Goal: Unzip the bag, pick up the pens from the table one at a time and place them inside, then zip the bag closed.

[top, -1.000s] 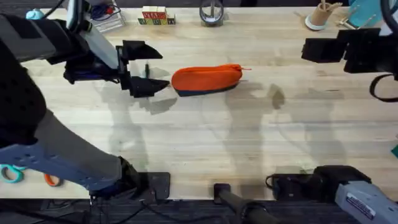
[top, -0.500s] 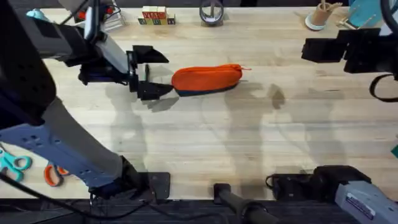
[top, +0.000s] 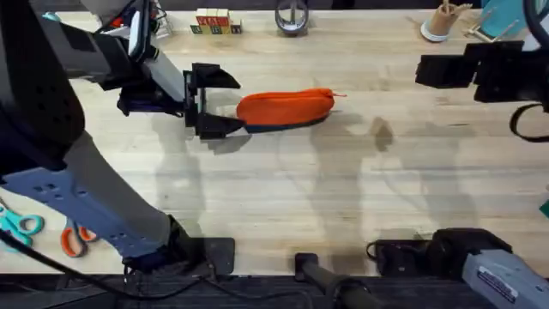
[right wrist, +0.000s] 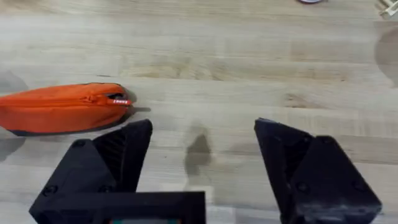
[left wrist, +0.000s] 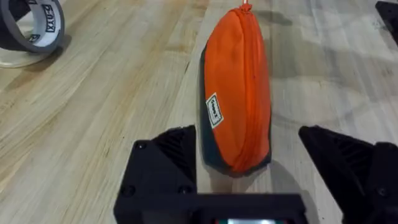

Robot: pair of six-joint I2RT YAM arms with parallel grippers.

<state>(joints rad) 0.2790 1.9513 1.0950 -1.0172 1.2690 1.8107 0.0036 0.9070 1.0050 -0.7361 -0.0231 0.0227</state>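
The orange bag lies zipped shut on the table, its long side running left to right. My left gripper is open at the bag's left end. In the left wrist view the black fingers stand on either side of the bag's near end, apart from the fabric. The zipper pull is at the far end. My right gripper hovers open at the back right, well clear of the bag, with nothing between its fingers. The pens are out of view.
A roll of tape and small lettered blocks sit along the back edge. A cup stands at the back right. Teal scissors and orange scissors lie at the front left.
My left gripper has moved right, from a short way off the bag to its left end. The right arm and the bag have stayed still.
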